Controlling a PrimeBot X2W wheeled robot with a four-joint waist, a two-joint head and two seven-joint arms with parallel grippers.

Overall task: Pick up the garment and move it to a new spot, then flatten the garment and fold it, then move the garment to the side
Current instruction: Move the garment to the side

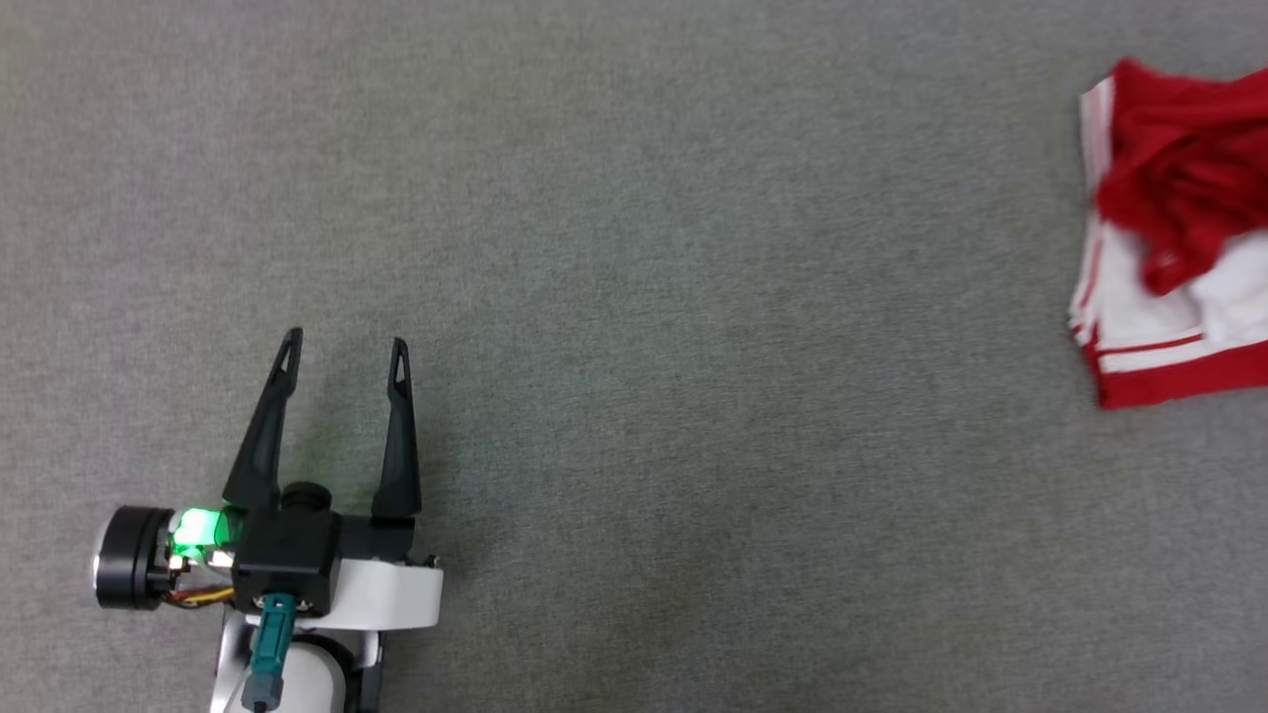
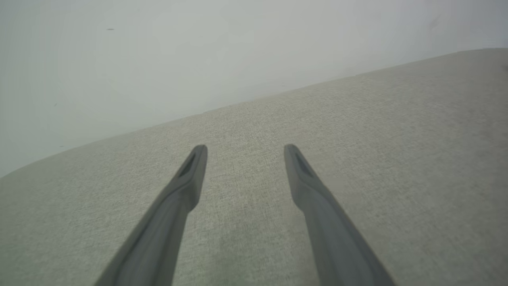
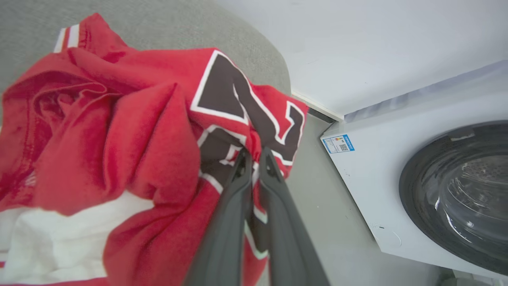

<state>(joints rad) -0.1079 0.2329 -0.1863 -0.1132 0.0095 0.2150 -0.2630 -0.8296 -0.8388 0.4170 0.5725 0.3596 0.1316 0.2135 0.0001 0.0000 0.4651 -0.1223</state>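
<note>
We are setting down: our right gripper (image 3: 256, 155) is clenched on a fold of the crumpled red jersey (image 3: 119, 131) at its tips. Our left gripper (image 1: 345, 349) gapes empty, well apart. Next we should let it go.

Your left hand (image 1: 346, 342) has two long black fingers (image 1: 263, 436), slotted near the tips, on a black block (image 1: 287, 555) with a green light (image 1: 198, 525), orange wires (image 1: 203, 596), a white bracket (image 1: 386, 594) and a teal plug (image 1: 269, 644).
</note>
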